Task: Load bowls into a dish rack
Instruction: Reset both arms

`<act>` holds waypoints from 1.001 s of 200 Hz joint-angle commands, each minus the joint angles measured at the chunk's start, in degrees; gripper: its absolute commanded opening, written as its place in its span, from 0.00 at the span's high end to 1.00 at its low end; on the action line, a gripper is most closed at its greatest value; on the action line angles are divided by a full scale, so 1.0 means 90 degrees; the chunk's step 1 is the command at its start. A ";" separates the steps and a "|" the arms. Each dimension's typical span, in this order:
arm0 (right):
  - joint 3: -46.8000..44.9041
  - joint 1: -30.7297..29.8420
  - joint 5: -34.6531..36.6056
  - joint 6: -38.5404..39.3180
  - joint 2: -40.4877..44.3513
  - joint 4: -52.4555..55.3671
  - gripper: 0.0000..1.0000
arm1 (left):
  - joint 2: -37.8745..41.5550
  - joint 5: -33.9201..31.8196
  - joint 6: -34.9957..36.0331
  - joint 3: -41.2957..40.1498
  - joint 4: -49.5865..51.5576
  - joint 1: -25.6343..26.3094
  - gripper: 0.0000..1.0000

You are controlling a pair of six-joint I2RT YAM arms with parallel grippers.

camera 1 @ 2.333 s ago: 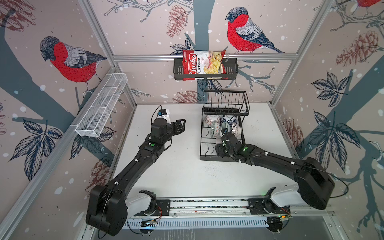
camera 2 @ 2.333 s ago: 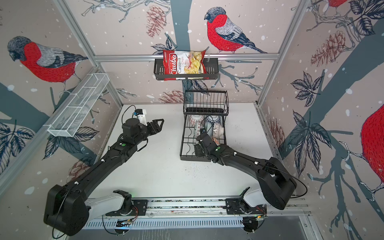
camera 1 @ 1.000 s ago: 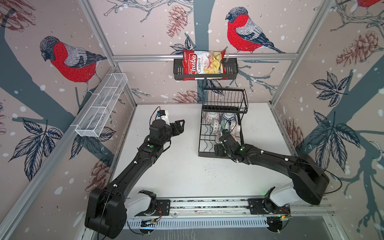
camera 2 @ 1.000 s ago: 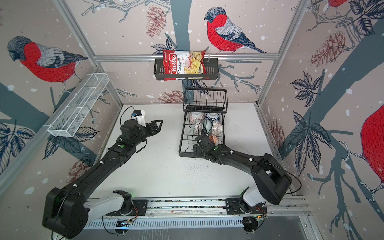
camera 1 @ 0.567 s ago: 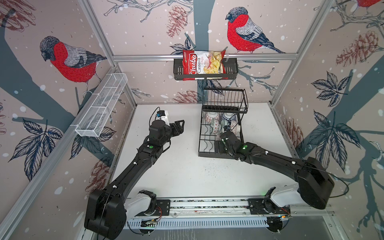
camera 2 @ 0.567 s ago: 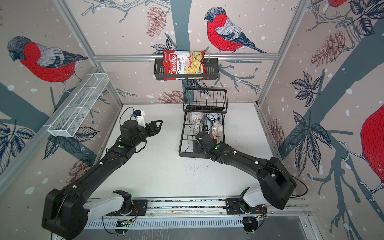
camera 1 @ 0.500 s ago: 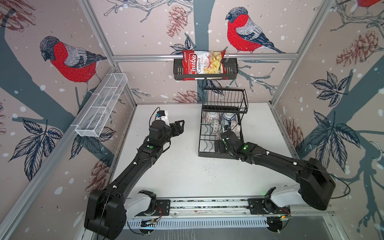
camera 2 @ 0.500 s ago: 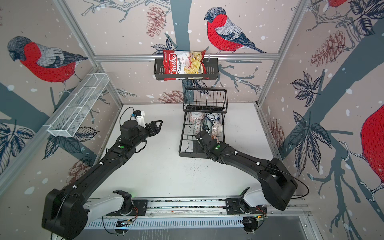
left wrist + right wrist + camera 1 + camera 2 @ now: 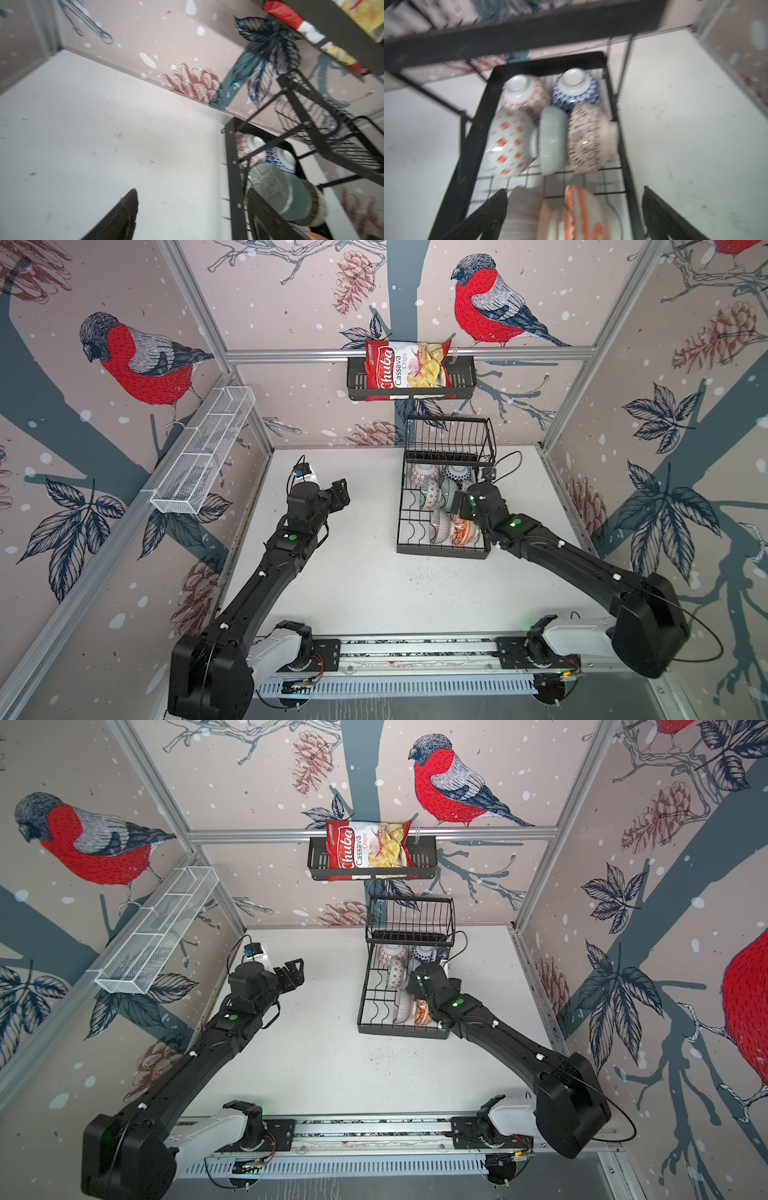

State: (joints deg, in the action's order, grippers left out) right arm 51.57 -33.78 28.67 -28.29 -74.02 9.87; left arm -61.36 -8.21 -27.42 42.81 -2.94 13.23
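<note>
seven small round patterned ceramic bowls [image 9: 510, 143] are found inside the black wire two-tier dish rack [image 9: 440, 552], all on its flat lower base, two tucked under the raised basket [image 9: 446, 456]. the right gripper [image 9: 574, 190] is held above the rack's near end, jaws spread wide, nothing clamped. the left gripper [image 9: 341, 494] is held over the white table [image 9: 353, 593], apart from the rack, jaws parted and empty

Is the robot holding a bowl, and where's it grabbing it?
Nothing is held. The right gripper is open above the bowls in the dish rack; the left gripper is open over the table.
</note>
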 commanded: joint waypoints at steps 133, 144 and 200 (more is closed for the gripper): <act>-0.2731 0.2981 0.0938 0.1400 -0.1090 -0.5377 0.00 | -0.1193 -0.3719 0.2087 -0.2971 -0.4971 -0.0728 0.04; -0.2790 0.2996 0.0957 0.1650 -0.1322 -0.5857 0.00 | -0.1378 -0.3600 0.2145 -0.3067 -0.5345 -0.0757 0.04; -0.3553 0.3344 -0.0335 0.2233 -0.1260 -0.7499 0.00 | -0.2183 -0.2682 0.2594 -0.3064 -0.6771 -0.0884 0.04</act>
State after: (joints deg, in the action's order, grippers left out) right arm 21.85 -4.73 32.45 -10.52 -86.41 -47.11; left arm -79.07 -37.15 -7.07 15.14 -53.10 5.67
